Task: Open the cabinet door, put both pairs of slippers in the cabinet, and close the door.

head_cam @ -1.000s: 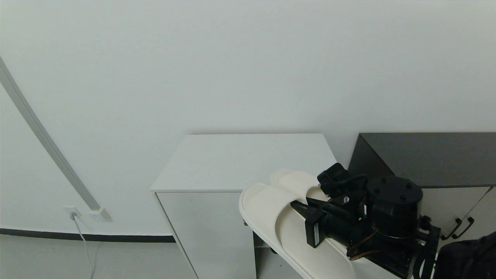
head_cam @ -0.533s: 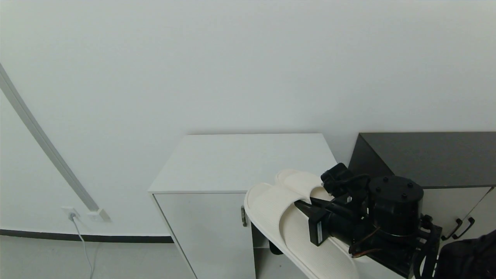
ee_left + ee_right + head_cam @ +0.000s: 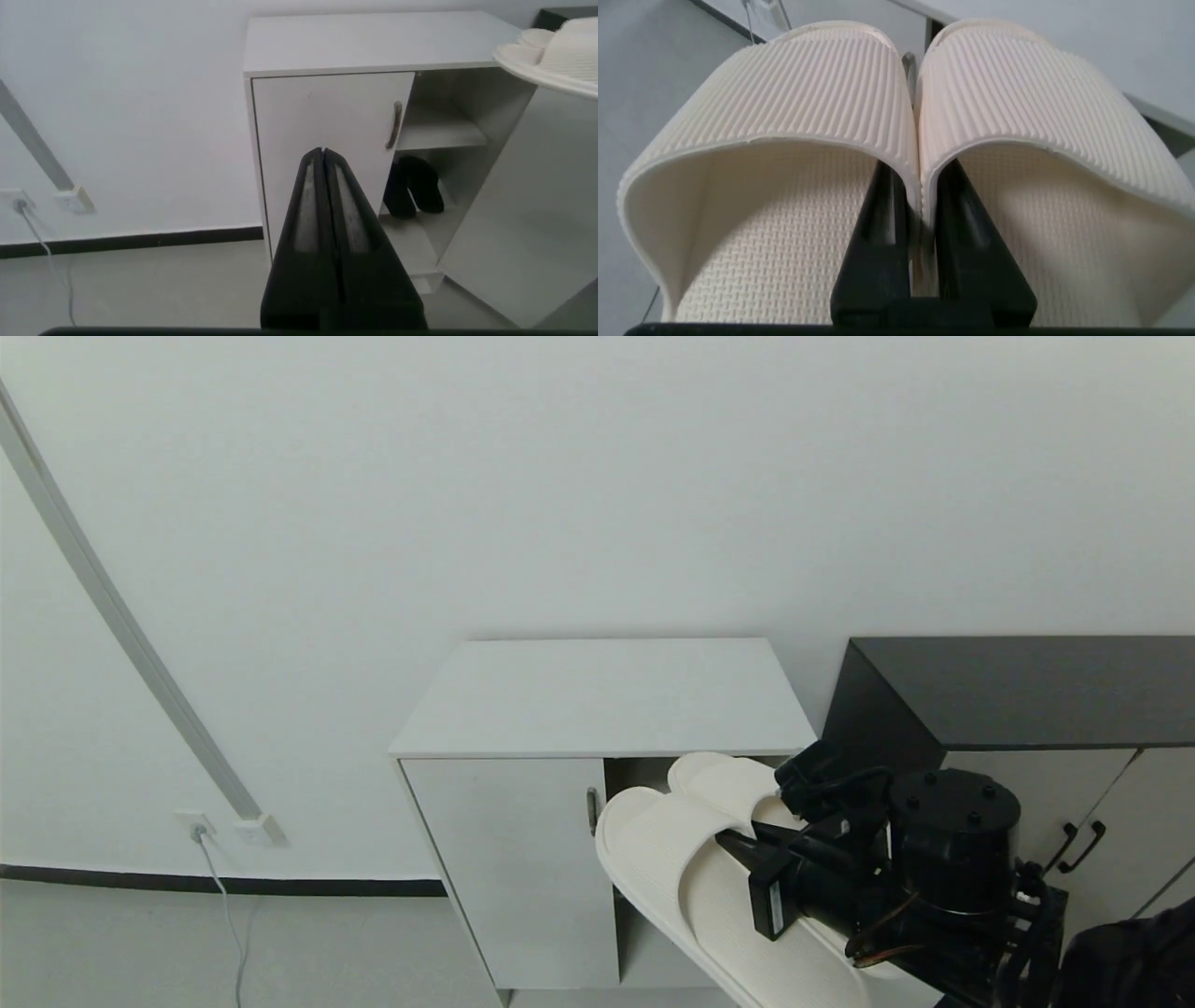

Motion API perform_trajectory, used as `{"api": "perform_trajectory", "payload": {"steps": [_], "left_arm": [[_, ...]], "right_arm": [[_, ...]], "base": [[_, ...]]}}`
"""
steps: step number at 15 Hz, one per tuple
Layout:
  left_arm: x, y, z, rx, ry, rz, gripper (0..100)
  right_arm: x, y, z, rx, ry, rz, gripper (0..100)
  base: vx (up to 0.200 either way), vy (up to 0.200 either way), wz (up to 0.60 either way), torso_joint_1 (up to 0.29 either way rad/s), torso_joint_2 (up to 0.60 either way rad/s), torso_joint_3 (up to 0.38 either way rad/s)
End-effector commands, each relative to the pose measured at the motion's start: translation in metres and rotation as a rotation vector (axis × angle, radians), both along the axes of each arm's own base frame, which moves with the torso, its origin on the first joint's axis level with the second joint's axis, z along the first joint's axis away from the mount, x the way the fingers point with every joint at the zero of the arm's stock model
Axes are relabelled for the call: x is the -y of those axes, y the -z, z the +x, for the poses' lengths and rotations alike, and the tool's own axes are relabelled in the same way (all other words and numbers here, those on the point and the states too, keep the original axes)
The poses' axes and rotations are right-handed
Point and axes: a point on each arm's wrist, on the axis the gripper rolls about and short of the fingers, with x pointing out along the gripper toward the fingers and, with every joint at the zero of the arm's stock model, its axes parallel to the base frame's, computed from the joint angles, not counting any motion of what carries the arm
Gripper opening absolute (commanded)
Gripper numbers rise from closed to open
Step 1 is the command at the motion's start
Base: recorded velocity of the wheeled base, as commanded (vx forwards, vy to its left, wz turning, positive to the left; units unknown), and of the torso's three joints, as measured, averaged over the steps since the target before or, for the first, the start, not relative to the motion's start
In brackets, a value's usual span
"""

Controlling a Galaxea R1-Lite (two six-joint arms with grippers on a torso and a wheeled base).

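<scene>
Holding the cream slippers [image 3: 653,845] pinched by their inner strap edges, right gripper [image 3: 920,210] hangs before the white cabinet [image 3: 597,695], at its open right half. Left gripper [image 3: 322,161]: fingers pressed together, empty, facing the closed left door [image 3: 318,107]. Dark pair [image 3: 411,185]: on a lower shelf inside.

The left tool [image 3: 323,155], its fingers pressed together, points at a white cabinet [image 3: 327,42]. The cabinet's left door [image 3: 280,121] is closed and its right door [image 3: 523,215] is swung open. Black slippers [image 3: 414,185] stand on the lower shelf [image 3: 411,245]. Cream slippers [image 3: 561,51] show beside the cabinet top.
</scene>
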Motion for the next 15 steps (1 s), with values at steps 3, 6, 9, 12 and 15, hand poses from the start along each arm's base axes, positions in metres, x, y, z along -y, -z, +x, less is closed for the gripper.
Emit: {"api": "perform_trajectory", "payload": {"steps": [3, 6, 9, 12, 15], "left_arm": [[0.0000, 0.0001, 0.0000, -0.001, -0.001, 0.000, 0], [0.0000, 0.0001, 0.0000, -0.001, 0.001, 0.000, 0], [0.0000, 0.0001, 0.0000, -0.001, 0.001, 0.000, 0], [0.0000, 0.0001, 0.0000, -0.001, 0.001, 0.000, 0], [0.0000, 0.0001, 0.0000, -0.001, 0.001, 0.000, 0]], "right_arm": [[-0.0003, 0.0019, 0.0001, -0.004, -0.001, -0.004, 0], [-0.0003, 0.0015, 0.0000, 0.000, -0.001, 0.000, 0], [-0.0001, 0.0018, -0.0002, 0.000, -0.001, -0.002, 0], [0.0005, 0.0036, -0.0008, -0.006, -0.003, -0.007, 0], [-0.0003, 0.0054, 0.0000, -0.009, -0.001, -0.011, 0]], "base": [[0.000, 0.000, 0.00, 0.000, 0.00, 0.000], [0.000, 0.000, 0.00, 0.000, 0.00, 0.000], [0.000, 0.000, 0.00, 0.000, 0.00, 0.000], [0.000, 0.000, 0.00, 0.000, 0.00, 0.000], [0.000, 0.000, 0.00, -0.118, 0.28, 0.152]]}}
